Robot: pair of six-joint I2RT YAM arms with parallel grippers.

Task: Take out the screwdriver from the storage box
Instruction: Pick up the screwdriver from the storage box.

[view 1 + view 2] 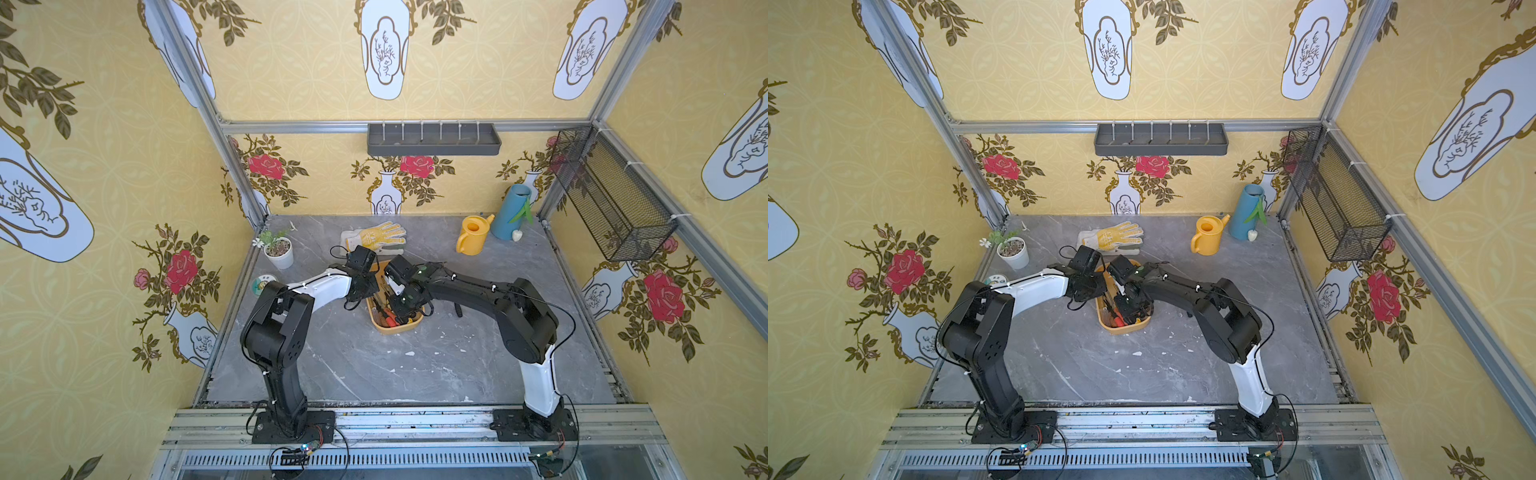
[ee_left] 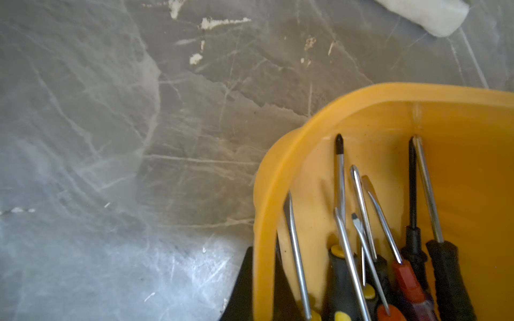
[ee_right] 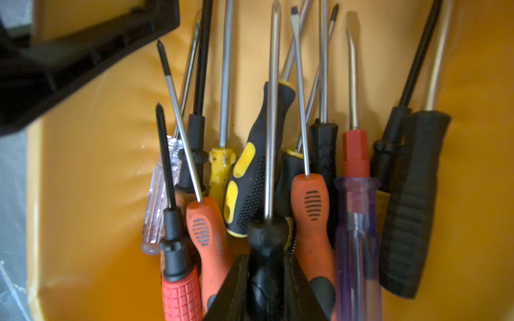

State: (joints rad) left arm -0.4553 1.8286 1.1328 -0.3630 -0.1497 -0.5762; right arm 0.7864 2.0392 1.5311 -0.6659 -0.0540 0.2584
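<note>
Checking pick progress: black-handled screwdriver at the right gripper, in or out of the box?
In. The black-handled screwdriver lies among other screwdrivers inside the storage box, with the right gripper flanking its handle.

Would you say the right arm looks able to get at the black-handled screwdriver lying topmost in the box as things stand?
Likely yes: the right gripper straddles the screwdriver, which lies atop the others in the box; nothing covers it.

Both top views are bright and evenly lit, only soft shadows, but the wide lens splays the frame posts (image 1: 200, 83) out toward 10 and 2 o'clock. Left wrist view: pale glare on the table (image 2: 172, 264) at 7 o'clock. Right wrist view is soft, the black-handled screwdriver (image 3: 267, 250) at 6 o'clock smeared, storage box (image 3: 83, 166) glowing orange.
</note>
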